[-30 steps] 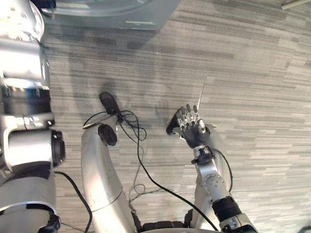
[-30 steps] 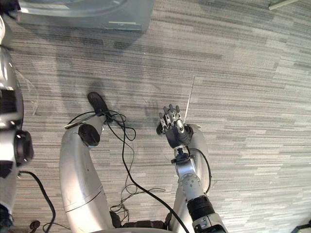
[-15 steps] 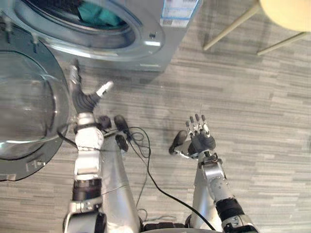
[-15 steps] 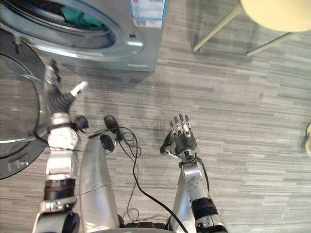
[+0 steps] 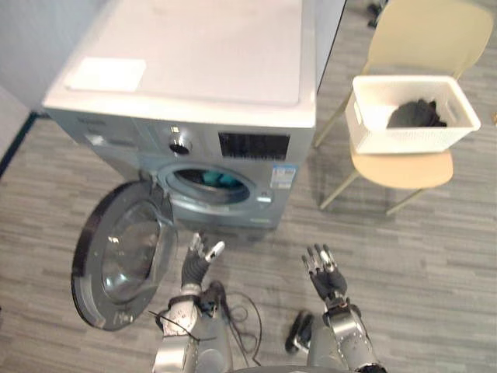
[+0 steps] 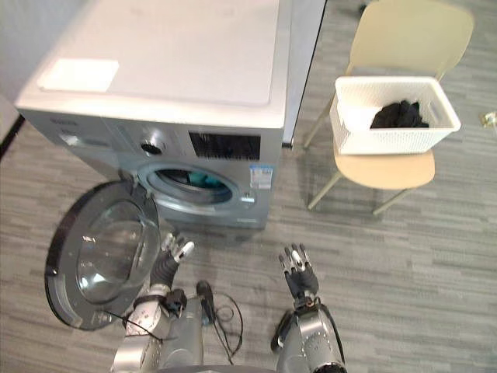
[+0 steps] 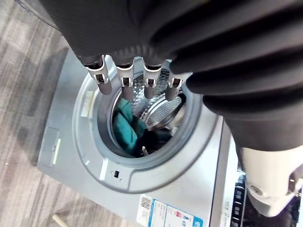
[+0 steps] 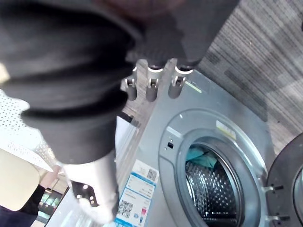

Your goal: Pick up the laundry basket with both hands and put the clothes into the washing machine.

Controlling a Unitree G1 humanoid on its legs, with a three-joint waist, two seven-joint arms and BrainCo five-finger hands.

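Laundry basket [image 5: 404, 140] untouched on chair [image 5: 400, 169] at 1 o'clock. With left hand [image 5: 196, 263] and right hand [image 5: 324, 273] splayed, empty, turn there; grip opposite rims level.

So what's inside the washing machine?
A teal cloth lies in the drum, with a dark thing beside it. The rim and the clothes hide the drum's bottom and sides, so I cannot tell if there is more.

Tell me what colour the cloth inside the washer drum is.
The cloth is teal, clearest in the left wrist view.
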